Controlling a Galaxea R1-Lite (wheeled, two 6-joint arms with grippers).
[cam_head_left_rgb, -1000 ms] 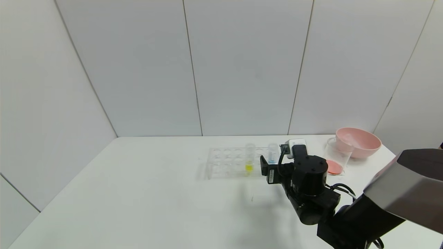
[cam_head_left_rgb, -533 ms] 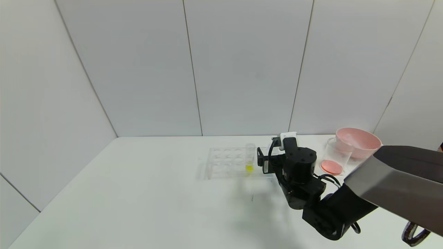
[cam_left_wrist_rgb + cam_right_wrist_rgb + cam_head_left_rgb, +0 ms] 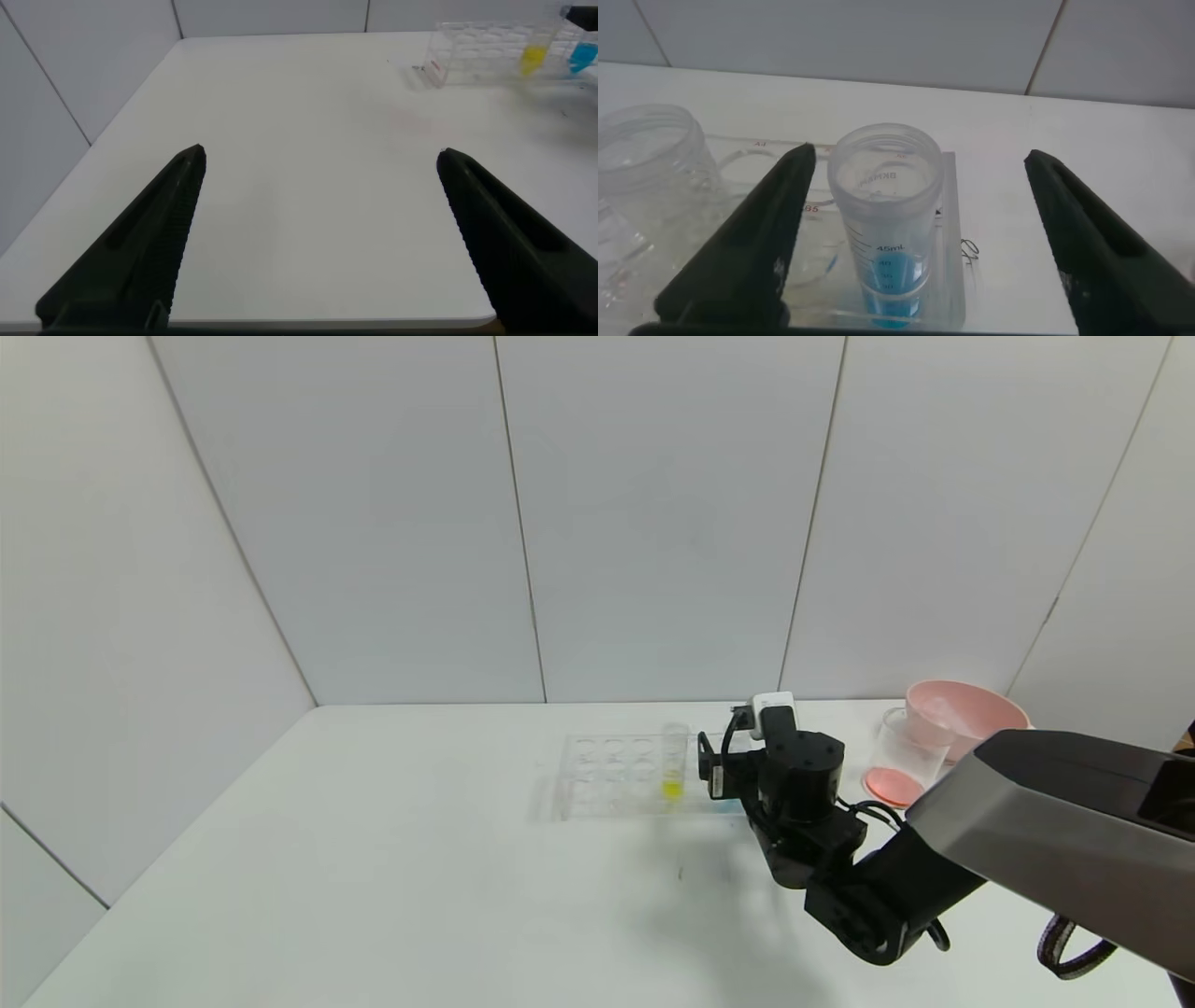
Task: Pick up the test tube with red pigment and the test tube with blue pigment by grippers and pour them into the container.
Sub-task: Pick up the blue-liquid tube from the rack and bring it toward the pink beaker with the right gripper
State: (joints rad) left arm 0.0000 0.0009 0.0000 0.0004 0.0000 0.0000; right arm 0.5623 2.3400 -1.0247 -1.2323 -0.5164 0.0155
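Blue tube [image 3: 884,229] now between nearer jaws

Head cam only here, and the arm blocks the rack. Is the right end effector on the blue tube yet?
Observer: Not yet. The right end effector is open, with one finger on each side of the test tube with blue pigment.
Operator: Tube upright?
Observer: Yes, upright in its rack slot, with blue liquid at the bottom.
Operator: Left arm?
Observer: The left end effector is open over bare table, far from the rack.
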